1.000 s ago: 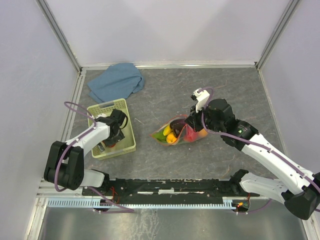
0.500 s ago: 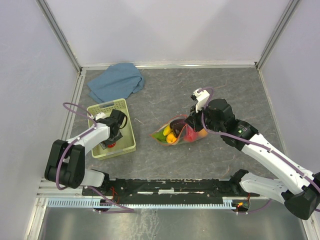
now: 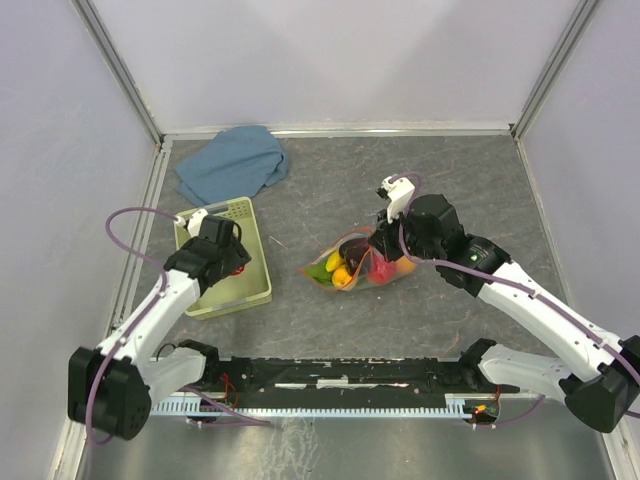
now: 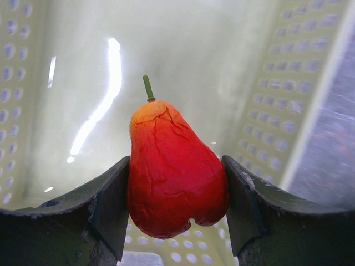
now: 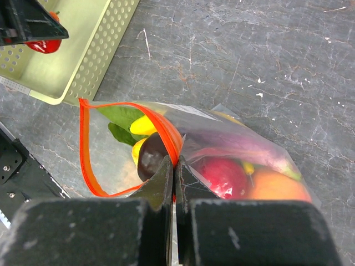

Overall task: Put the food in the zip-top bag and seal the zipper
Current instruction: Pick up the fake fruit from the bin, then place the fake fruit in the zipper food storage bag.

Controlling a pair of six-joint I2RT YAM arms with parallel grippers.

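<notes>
- Most of the food (image 5: 222, 174) is already inside the bag (image 5: 227, 119), which lies on the bench (image 3: 450, 190) between the two arms. A green leaf and yellow, dark purple, red and orange pieces can be made out through the plastic.
- One red fruit (image 4: 173, 172), pear-shaped with a green stem, is not yet bagged and is held over the pale green basket (image 4: 266, 111).
- The zipper (image 5: 83, 144) gapes in a wide loop, so sealing is judged to be left, once the last piece has been carried across.
- The left hand (image 4: 176, 188) is stopped well open on the red fruit, with one finger pressed to each side.
- The right hand (image 5: 173, 172) is pinched fully together on the zipper, and the bag's mouth is thereby held up and open.
</notes>
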